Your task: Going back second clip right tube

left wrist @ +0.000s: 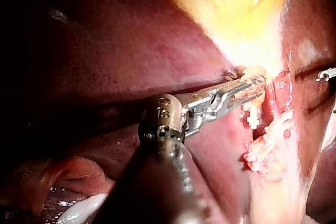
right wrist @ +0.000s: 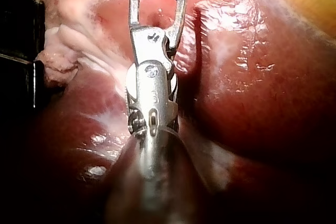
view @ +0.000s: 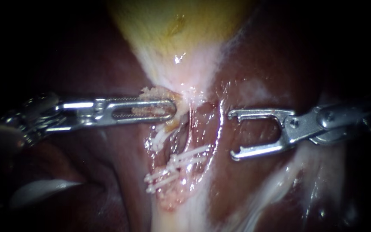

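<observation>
While L instrument grips tissue, R instrument gapes, clear of clips.

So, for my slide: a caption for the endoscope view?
Left instrument grips tissue below gallbladder; right instrument open beside clips.

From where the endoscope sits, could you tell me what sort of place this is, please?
Probably a surgical practice field on organ tissue: dark red liver, yellowish gallbladder held by the left tool, white clips across a tube, and the open right tool alongside.
</observation>
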`<state>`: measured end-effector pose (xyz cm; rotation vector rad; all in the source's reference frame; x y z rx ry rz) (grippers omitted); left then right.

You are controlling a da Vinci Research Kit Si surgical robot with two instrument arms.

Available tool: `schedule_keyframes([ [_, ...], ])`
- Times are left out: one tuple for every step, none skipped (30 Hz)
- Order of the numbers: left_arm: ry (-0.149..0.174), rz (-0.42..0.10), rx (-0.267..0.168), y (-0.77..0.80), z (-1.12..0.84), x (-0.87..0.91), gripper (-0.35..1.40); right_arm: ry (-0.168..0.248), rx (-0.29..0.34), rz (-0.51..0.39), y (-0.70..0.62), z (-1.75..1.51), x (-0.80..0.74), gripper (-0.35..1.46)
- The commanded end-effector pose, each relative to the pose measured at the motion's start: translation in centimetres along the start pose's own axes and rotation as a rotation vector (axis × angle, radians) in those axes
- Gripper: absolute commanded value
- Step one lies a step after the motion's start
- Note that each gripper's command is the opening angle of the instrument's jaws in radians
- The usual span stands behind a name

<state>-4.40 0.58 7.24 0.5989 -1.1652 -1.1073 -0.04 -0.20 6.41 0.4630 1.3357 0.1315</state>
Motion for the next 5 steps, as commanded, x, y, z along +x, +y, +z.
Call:
schedule_keyframes([
  [0.001, 0.000, 0.001, 0.00, 0.00, 0.00, -0.35, 0.000, -0.001, 0.000, 0.00, 0.00, 0.00, 0.50],
  [0.001, 0.000, 0.002, 0.00, 0.00, 0.00, -0.35, 0.000, 0.000, 0.000, 0.00, 0.00, 0.00, 0.50],
  [0.001, 0.000, 0.002, 0.00, 0.00, 0.00, -0.35, 0.000, 0.000, 0.001, 0.00, 0.00, 0.00, 0.50],
  [0.001, 0.000, 0.002, 0.00, 0.00, 0.00, -0.35, 0.000, 0.000, 0.001, 0.00, 0.00, 0.01, 0.50],
  [0.001, 0.000, 0.002, 0.00, 0.00, 0.00, -0.35, 0.000, 0.000, 0.001, 0.00, 0.00, 0.01, 0.50],
])
